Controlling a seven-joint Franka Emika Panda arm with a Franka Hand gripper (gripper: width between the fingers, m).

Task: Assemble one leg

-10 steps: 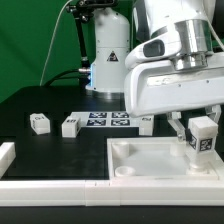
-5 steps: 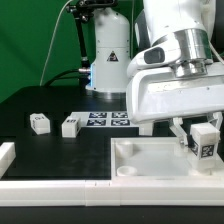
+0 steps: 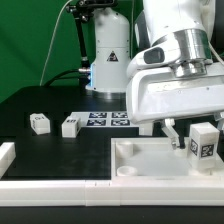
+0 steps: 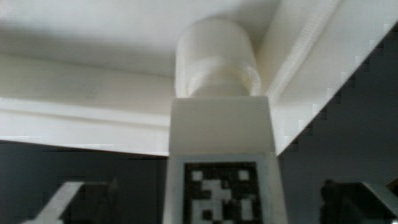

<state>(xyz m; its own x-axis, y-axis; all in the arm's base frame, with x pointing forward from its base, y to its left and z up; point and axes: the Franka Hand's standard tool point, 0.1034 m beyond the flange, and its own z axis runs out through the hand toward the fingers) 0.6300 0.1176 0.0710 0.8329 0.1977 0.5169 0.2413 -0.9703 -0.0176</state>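
Ext. view, mid-left: two loose blocks. Centre: marker board. Lower right: tray. Far right: gripper open around the leg, hanging just over tray's right side. Prob. light, stiff, slick plastic; hold flat sides near top.

**Arm reaching down, fingers open around a part**

The arm comes down at the exterior view's right, with the wrist tilted off straight down. The gripper hangs at a slant. Its dark fingers sit on either side of the leg and have let go of it.
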